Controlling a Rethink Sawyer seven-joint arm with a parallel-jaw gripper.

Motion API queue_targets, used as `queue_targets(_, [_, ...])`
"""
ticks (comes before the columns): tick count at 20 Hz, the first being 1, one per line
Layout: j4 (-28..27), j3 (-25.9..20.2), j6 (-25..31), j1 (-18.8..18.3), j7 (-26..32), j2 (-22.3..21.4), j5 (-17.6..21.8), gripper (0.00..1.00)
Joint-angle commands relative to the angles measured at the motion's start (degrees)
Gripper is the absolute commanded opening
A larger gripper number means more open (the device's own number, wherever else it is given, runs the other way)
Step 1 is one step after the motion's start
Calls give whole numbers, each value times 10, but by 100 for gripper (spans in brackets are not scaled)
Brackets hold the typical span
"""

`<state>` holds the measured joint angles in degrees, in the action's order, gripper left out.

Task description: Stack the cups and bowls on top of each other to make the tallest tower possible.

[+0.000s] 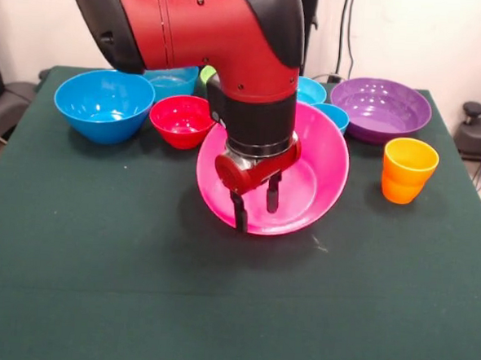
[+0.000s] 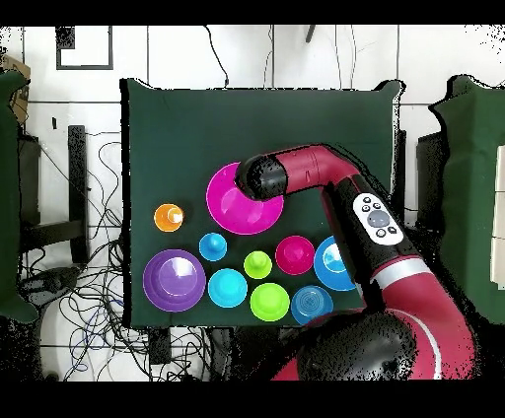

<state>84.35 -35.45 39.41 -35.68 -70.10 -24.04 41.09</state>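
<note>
The huge pink bowl point(image 1: 310, 172) is tilted towards the front camera at the table's middle and also shows in the overhead view point(image 2: 232, 202). My gripper point(image 1: 255, 213) straddles its near rim, one finger inside and one outside, wide open. The orange cup point(image 1: 408, 170) stands alone to the right. Behind the pink bowl are the large blue bowl point(image 1: 104, 105), small red bowl point(image 1: 181, 119), ribbed cyan bowl point(image 1: 171, 79), light blue cup point(image 1: 313, 91), small blue bowl point(image 1: 336, 116) and wide purple bowl point(image 1: 381, 109). The lime green cup point(image 2: 257, 264) and lime green bowl point(image 2: 269, 302) show overhead.
The dark green cloth table point(image 1: 232, 310) stretches open in front of the pink bowl. My arm point(image 2: 375, 222) reaches over the back row of bowls. Cables and chairs lie around the table's sides.
</note>
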Motion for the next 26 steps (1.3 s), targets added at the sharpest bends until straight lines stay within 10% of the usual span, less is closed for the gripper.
queue_targets(1, [-33,54,-20,21,-14,30,50,100])
queue_targets(18, [-102,67,4,0,101,14,83,100])
queue_targets(26, [-119,85,-41,16,58,15,135,100])
